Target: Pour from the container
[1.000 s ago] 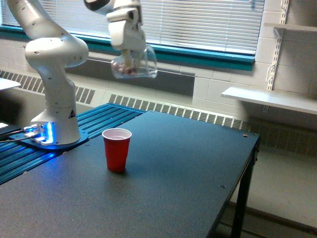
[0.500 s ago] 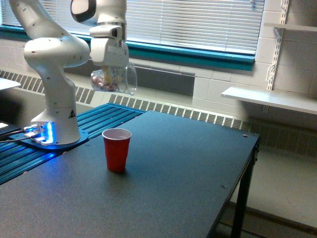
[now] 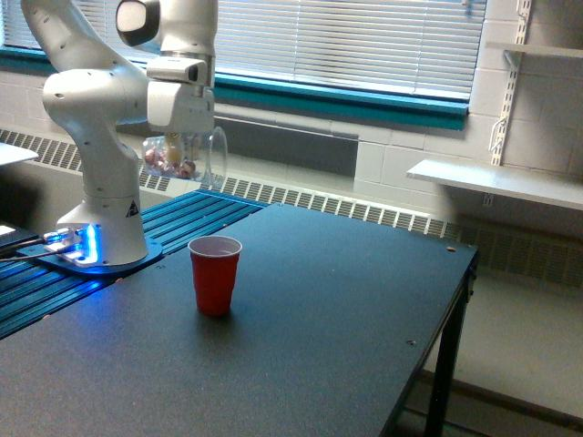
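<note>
From my remote seat I see the arm [image 3: 100, 118] holding the mug [image 3: 178, 157] up in the air, well above the table [image 3: 301, 319] and off toward the exterior view's left of the red cup [image 3: 215, 274]. The gripper [image 3: 180, 137] comes down from above and its fingers are pinched onto the side of the mug, away from the rim as far as I can make out; the exact contact is hard to read through the glass. The mug is tipped over on its side, maybe roughly level, I can't say for sure. Its open mouth faces toward the exterior view's right. Through the clear wall I see small pinkish-tan pieces [image 3: 168, 164] sitting low in the mug.

The red cup stands upright on the dark table, open top showing a white inside. I can't tell whether there's anything in it from this angle. Mug and cup are well apart; the mug is higher and farther back, not over the cup's mouth.

The arm's base [image 3: 91, 250] sits on a blue ribbed surface [image 3: 182, 218] at the exterior view's left, with a blue light glowing at its foot. Behind everything there are window blinds [image 3: 364, 41] and a white shelf [image 3: 492, 182] on the wall at the exterior view's right.
</note>
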### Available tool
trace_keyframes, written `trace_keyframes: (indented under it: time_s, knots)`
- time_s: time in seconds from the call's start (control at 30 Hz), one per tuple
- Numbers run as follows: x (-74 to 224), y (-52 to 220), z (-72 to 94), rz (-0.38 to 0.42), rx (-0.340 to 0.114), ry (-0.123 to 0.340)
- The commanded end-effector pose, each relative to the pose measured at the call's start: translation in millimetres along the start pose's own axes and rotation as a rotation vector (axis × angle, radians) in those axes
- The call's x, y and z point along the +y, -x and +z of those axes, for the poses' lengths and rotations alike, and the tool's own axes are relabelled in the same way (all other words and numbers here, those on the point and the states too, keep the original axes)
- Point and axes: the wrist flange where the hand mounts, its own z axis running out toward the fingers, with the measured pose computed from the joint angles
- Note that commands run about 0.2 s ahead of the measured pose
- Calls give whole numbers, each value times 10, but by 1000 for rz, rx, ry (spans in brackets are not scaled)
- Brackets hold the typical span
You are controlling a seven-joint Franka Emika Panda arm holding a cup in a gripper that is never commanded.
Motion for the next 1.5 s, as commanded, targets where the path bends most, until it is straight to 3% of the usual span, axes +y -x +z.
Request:
trace_keyframes:
  time_s: [0.03,0.23,0.57,1.07,1.5]
  knots:
    - [38,135,134,-120,-55,36]
    - [47,197,177,-158,-112,34]
    - [30,169,170,-82,-176,34]
    - [-137,186,301,-68,-223,86]
    - [-246,222,388,-87,-209,90]
